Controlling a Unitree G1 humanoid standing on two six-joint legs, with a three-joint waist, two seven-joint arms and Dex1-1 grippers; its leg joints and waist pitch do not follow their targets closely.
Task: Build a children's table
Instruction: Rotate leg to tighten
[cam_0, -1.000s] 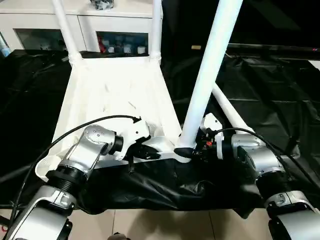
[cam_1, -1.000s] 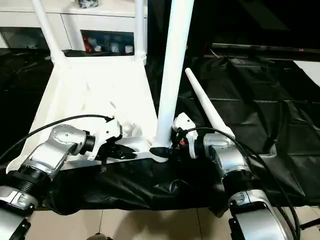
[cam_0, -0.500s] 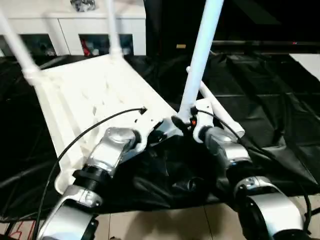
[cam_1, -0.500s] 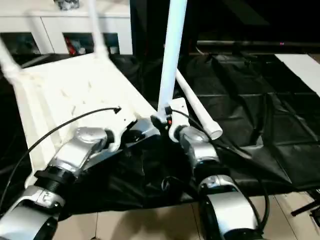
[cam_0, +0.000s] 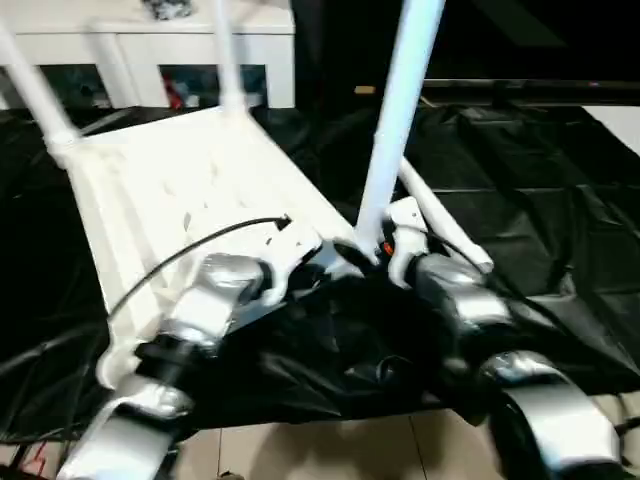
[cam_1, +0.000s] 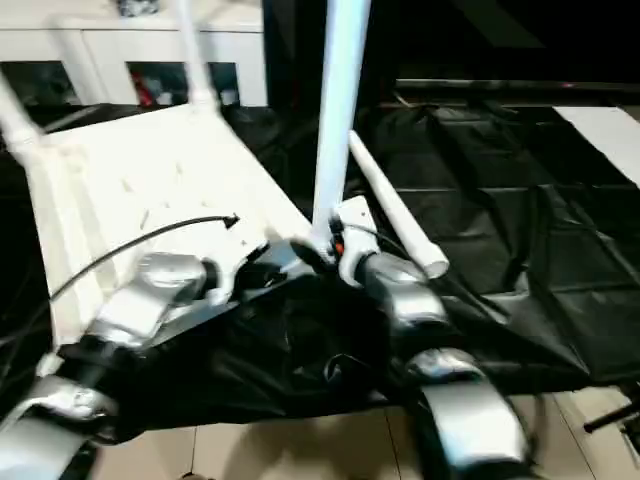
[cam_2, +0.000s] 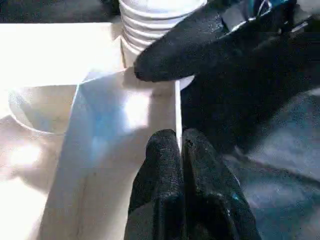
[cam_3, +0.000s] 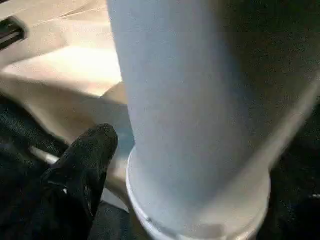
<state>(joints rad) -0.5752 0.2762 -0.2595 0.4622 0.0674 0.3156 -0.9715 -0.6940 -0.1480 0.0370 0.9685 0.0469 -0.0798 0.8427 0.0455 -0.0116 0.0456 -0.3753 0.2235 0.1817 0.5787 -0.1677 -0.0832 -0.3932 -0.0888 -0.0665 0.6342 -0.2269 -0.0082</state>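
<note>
**Upside-down tabletop, 3 legs standing, 1 loose on the sheet**

We see the tabletop (cam_0: 190, 190) lying underside up on a crinkled black plastic sheet (cam_0: 560, 190), its white plastic smooth and glossy with raised ribs and round corner sockets. 2 thin tapered legs stand at the far corners (cam_0: 228, 55) and (cam_0: 35, 85). A 3rd leg (cam_0: 395, 120), a thick white tube, rises from the near corner socket; its lower end shows stacked ridges in the left wrist view (cam_2: 150, 25). A 4th leg (cam_0: 445, 225) lies flat on the sheet just behind the right arm, partly hidden by the standing leg and the arm.

Behind the sheet stands a white cabinet (cam_0: 150, 60) with glass doors, small items inside too blurred for us to name. A black cable (cam_0: 190, 255) arcs over the tabletop to the left wrist. The sheet bunches in folds along the near table edge, covering it.

The left gripper (cam_2: 180, 150) has its 2 black fingers pressed together, pinching the thin upright rim of the tabletop beside the near socket. The right gripper (cam_0: 362, 255) sits at the base of the standing leg; 1 black finger (cam_3: 82, 160) shows beside the leg's flared collar, and the claw is open. Floor tiles (cam_0: 330, 450) are pale.
</note>
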